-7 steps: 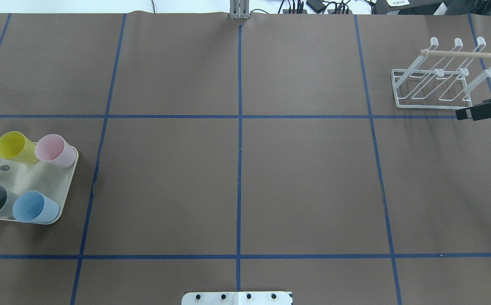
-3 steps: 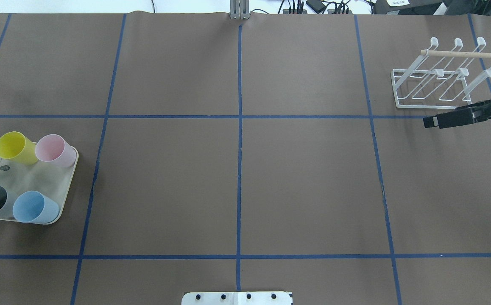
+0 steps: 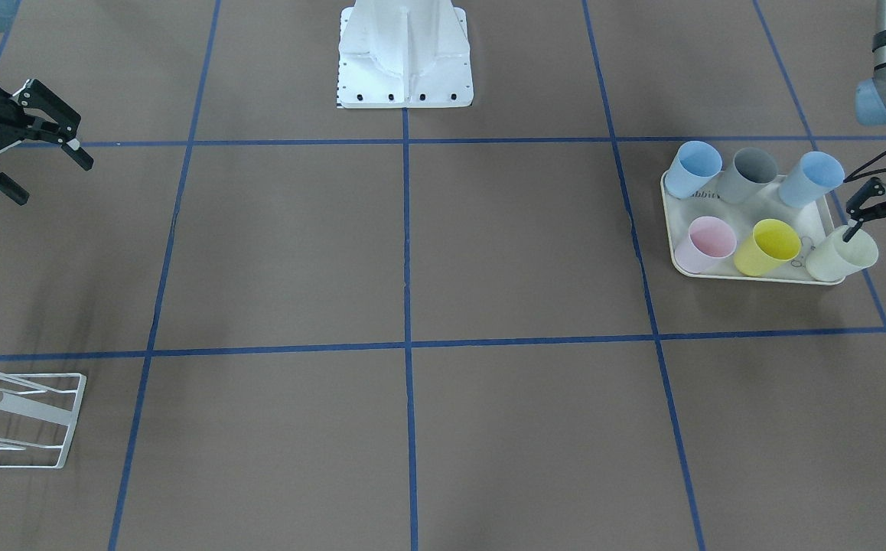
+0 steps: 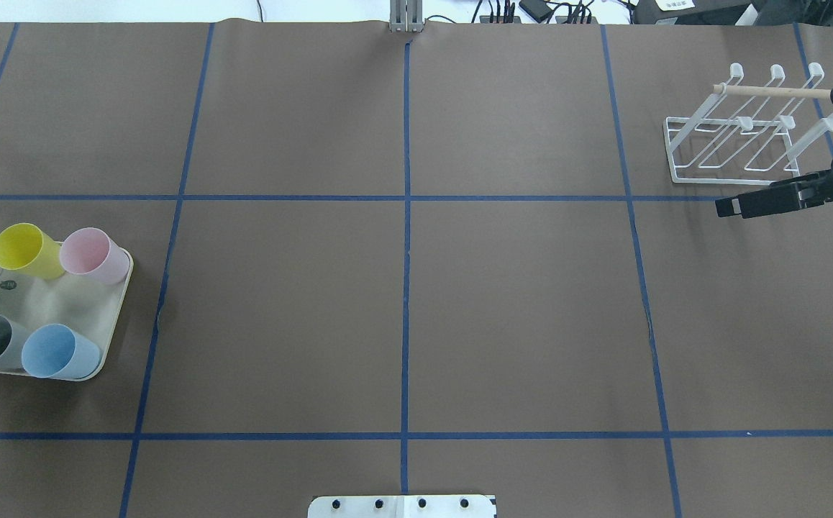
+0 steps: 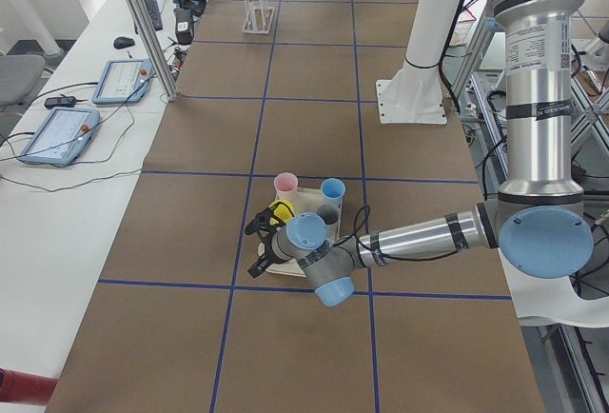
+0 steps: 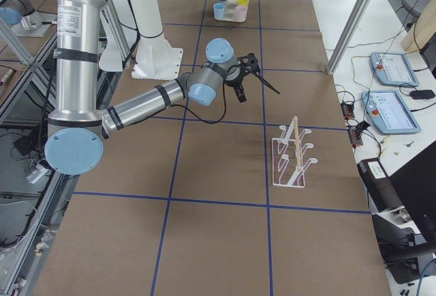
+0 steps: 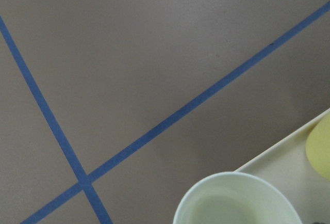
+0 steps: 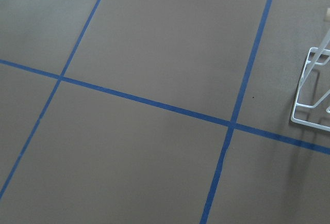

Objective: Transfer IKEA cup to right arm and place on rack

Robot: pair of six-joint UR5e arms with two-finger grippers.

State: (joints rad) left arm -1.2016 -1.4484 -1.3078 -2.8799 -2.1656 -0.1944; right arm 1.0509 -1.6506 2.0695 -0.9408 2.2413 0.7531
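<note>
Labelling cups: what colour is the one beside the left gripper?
Pale greenish cream; the cup shows best in the exterior front-facing view.

Six cups were counted on one cream tray (image 3: 757,279) at the left: two light-blue cups (image 3: 698,167), one grey cup (image 3: 749,172), one pink cup (image 3: 707,243), one yellow cup (image 3: 768,246) and one pale-green cup (image 3: 841,254). One white wire rack (image 4: 740,137) was counted at the far right. Two arms were counted, the left arm (image 5: 533,99) and the right arm (image 6: 75,71).

Even, diffuse overhead lighting covers the matte brown counter (image 4: 517,309), shadows are faint and soft-edged, the fixed views are sharp, and the left wrist view renders the pale green cup (image 7: 237,203) slightly soft at close range.
</note>
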